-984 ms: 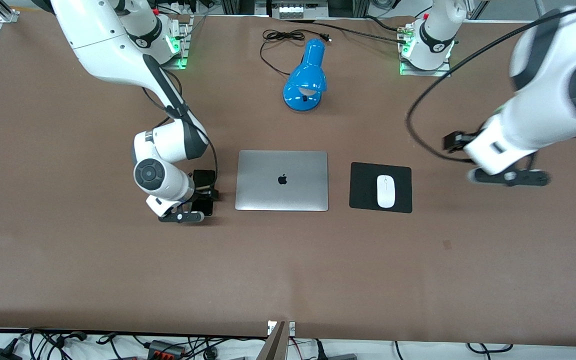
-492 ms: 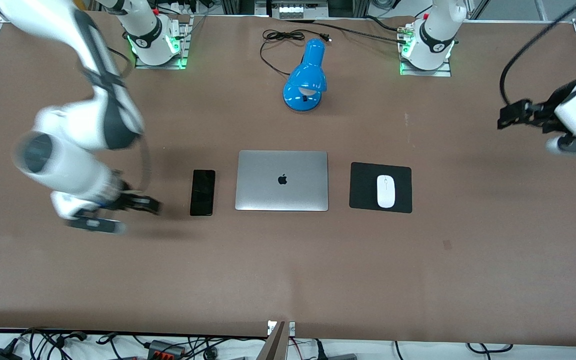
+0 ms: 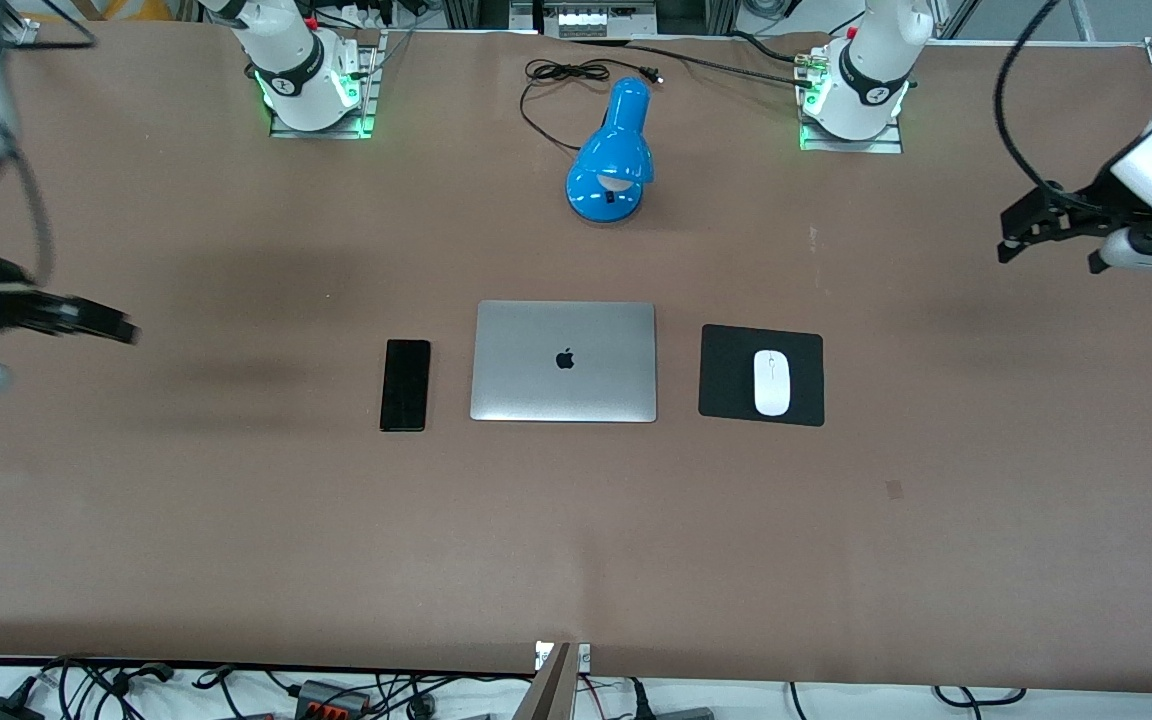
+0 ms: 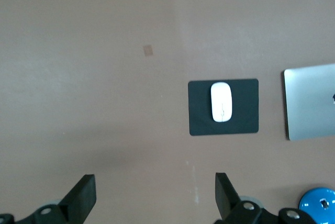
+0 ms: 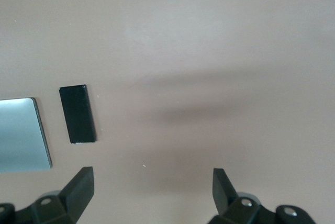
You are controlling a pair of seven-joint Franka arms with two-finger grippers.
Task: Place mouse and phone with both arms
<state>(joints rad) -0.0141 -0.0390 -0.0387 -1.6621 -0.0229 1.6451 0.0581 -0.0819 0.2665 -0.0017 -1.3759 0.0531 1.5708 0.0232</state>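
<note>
The white mouse [image 3: 771,382] lies on a black square pad [image 3: 726,375] beside the closed laptop, toward the left arm's end of the table. It also shows in the left wrist view [image 4: 221,101]. The black phone [image 3: 405,385] lies flat beside the laptop toward the right arm's end, and also shows in the right wrist view [image 5: 77,114]. My left gripper [image 3: 1008,236] [image 4: 155,195] is open and empty over bare table at the left arm's end. My right gripper [image 3: 121,328] [image 5: 153,190] is open and empty over bare table at the right arm's end.
A closed silver laptop [image 3: 564,361] lies at the table's middle between the phone and the pad. A blue desk lamp [image 3: 612,150] with a black cord lies between the two arm bases, farther from the front camera than the laptop.
My right gripper let go of the phone beside the laptop and swung away toward the right arm's end. My left gripper moved farther toward the left arm's end.
</note>
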